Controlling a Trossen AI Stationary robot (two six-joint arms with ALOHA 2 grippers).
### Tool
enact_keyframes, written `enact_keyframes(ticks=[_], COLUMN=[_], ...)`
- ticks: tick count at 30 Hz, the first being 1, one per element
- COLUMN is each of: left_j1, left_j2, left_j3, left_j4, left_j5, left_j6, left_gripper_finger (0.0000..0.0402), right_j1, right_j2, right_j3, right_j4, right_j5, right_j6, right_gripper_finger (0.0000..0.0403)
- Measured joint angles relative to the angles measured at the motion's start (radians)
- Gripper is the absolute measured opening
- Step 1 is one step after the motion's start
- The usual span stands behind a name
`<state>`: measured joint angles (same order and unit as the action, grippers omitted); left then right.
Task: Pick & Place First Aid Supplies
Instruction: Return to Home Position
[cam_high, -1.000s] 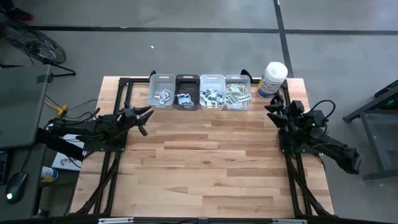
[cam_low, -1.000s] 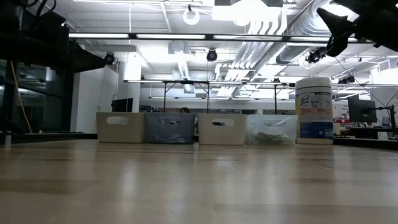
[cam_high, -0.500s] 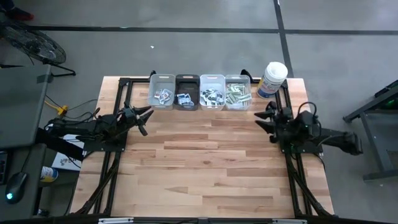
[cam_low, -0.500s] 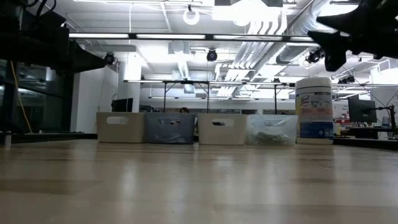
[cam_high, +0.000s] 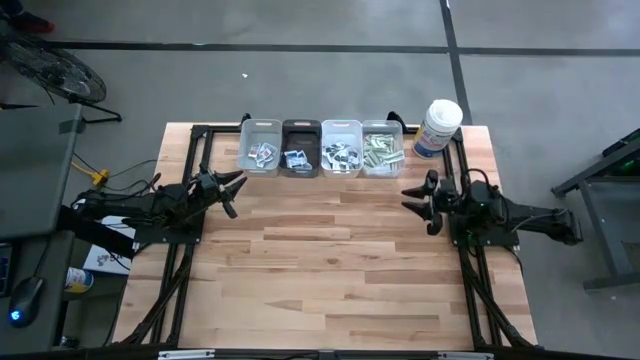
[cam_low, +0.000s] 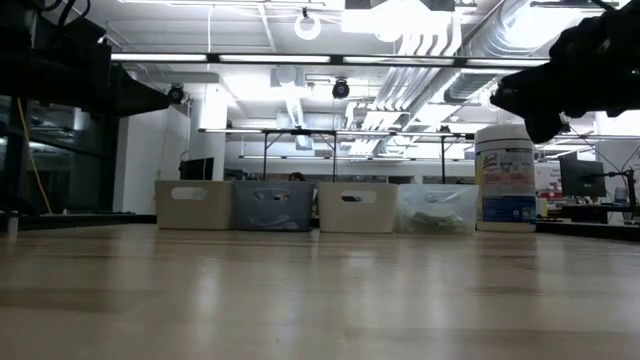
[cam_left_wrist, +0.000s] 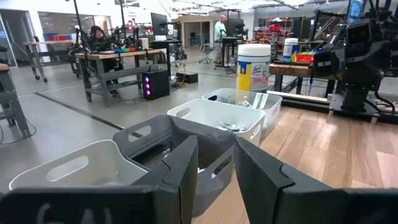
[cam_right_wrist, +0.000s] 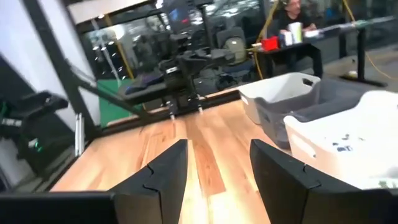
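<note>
The first aid supplies (cam_high: 321, 153) are small paper packets lying in four small bins (cam_high: 260, 133) along the table's far edge. Green-and-white strips fill the rightmost bin (cam_high: 382, 150). My left gripper (cam_high: 237, 195) hovers open at the table's left side, level, nothing between its fingers (cam_left_wrist: 216, 163). It points at the bins (cam_left_wrist: 214, 118). My right gripper (cam_high: 415, 205) hovers open at the right side, level, pointing across the table toward the left arm (cam_right_wrist: 180, 74). Its fingers (cam_right_wrist: 217, 171) are empty. In the low view the right gripper (cam_low: 530, 95) hangs well above the tabletop.
A tall white canister (cam_high: 440, 125) with a blue label stands at the far right corner, beside the bins and just beyond my right arm. The wooden tabletop (cam_high: 330, 260) stretches bare between the arms and toward the near edge. Black frame rails run along both sides.
My right gripper has swung away from the canister, turning from pointing toward the far edge to pointing across the table to the left. It has also sunk lower and come a little toward the near edge. It stays open and empty.
</note>
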<state>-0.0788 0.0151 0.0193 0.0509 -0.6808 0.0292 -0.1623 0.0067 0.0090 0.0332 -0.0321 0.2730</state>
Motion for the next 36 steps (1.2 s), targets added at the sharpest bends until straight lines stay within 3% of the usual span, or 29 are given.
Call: enact_keyframes(ticks=[7,36], left_j1=[0.0,0.0], left_j2=[0.0,0.0], left_j3=[0.0,0.0], left_j4=[0.0,-0.001], left_j5=[0.0,0.0], left_j6=[0.0,0.0], left_gripper_finger=[0.0101,0.0101], right_j1=[0.0,0.0], right_j2=[0.0,0.0], right_j3=[0.0,0.0], right_j4=[0.003,0.001], right_j5=[-0.029,-0.03], right_j6=[-0.099,-0.099], right_gripper_finger=[0.0168,0.0168])
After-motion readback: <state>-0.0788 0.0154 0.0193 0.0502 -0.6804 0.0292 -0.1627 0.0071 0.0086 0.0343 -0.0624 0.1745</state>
